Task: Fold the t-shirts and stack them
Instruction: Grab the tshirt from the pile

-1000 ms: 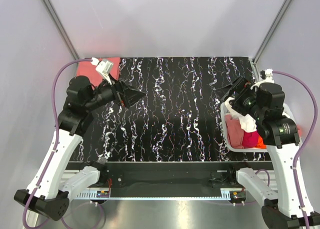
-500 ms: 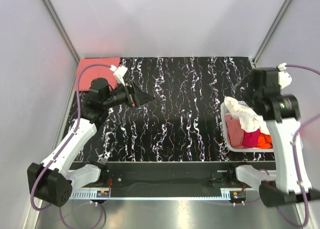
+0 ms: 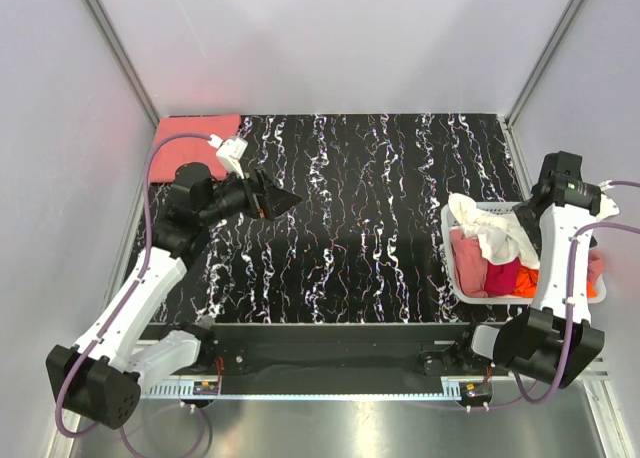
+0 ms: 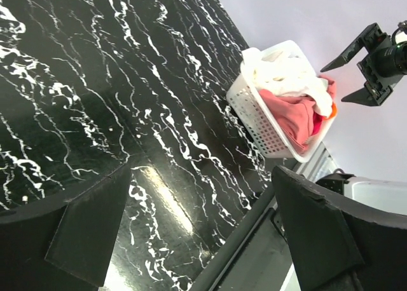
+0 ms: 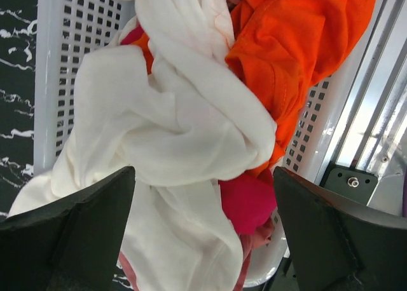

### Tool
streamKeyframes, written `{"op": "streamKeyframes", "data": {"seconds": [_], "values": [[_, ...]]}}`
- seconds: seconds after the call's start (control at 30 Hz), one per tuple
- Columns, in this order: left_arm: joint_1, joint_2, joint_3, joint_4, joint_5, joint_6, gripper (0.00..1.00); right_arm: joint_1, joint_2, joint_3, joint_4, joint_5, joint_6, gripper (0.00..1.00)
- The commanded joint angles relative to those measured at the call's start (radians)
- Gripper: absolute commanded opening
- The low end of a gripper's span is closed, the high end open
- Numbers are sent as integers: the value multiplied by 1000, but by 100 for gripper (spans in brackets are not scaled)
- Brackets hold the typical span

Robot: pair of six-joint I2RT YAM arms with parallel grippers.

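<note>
Movement in both arms within the last second. Far left corner: salmon-pink shirt (image 3: 190, 143), folded flat, touched by nothing. Left gripper (image 3: 285, 200) still beside it, pointing toward the middle of the table (image 3: 380, 208), fingers spread wide, nothing held. Right side: basket (image 4: 254, 122) with white shirt (image 3: 490, 236) draped over its rim, magenta shirt (image 3: 502, 276) and orange shirt (image 5: 299, 30) beside and under it. Right gripper (image 5: 203, 173) now drawn out to the right, looking down on the heap, fingers apart and bare. Likely meaning: one shirt done, next pick due from the basket. Hard to tell: number of shirts buried there. Right fingertips lost behind the arm from above.
</note>
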Motion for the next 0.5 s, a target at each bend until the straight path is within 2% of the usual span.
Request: {"op": "streamKeyframes", "data": {"seconds": [0.0, 0.13, 0.23, 0.3, 0.47], "values": [[-7, 6, 2, 11, -42, 36, 99, -36, -4, 7, 66, 44, 20, 96], [-10, 46, 17, -1, -47, 36, 99, -135, 18, 18, 64, 25, 44, 96], [-10, 75, 36, -19, -57, 42, 99, -224, 12, -22, 93, -60, 47, 95], [-10, 83, 39, -25, -76, 47, 99, -231, 4, -77, 237, -190, -38, 92], [-10, 92, 39, -39, -111, 55, 99, -231, 73, -120, 345, -370, -66, 83]]}}
